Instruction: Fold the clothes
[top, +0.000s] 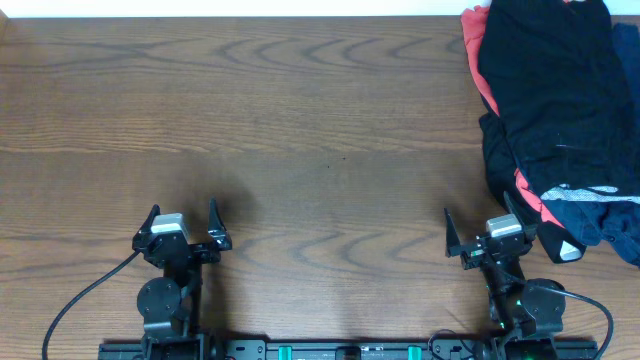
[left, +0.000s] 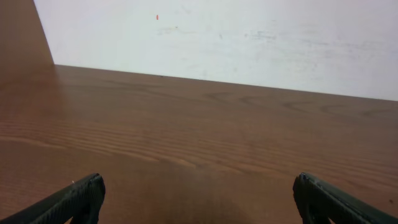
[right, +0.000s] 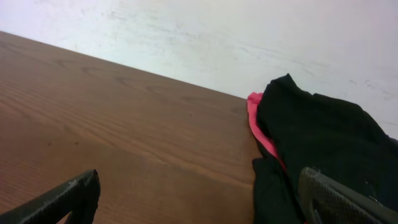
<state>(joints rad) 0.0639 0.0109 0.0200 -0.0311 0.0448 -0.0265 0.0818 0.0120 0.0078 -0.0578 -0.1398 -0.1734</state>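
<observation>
A pile of clothes (top: 560, 100) lies at the table's right edge: black garments on top, a coral-red one (top: 530, 195) showing along the left side, navy fabric (top: 625, 225) at the right, and a pale grey-white mesh strip (top: 585, 193) near the front. The pile also shows in the right wrist view (right: 323, 143), black over coral-red. My left gripper (top: 183, 218) is open and empty at the front left, far from the pile. My right gripper (top: 485, 225) is open and empty at the front right, just left of the pile's front end.
The wooden table (top: 300, 130) stretches bare from the left edge to the pile. A pale wall (left: 236, 37) runs behind its far edge. Both arm bases stand at the front edge.
</observation>
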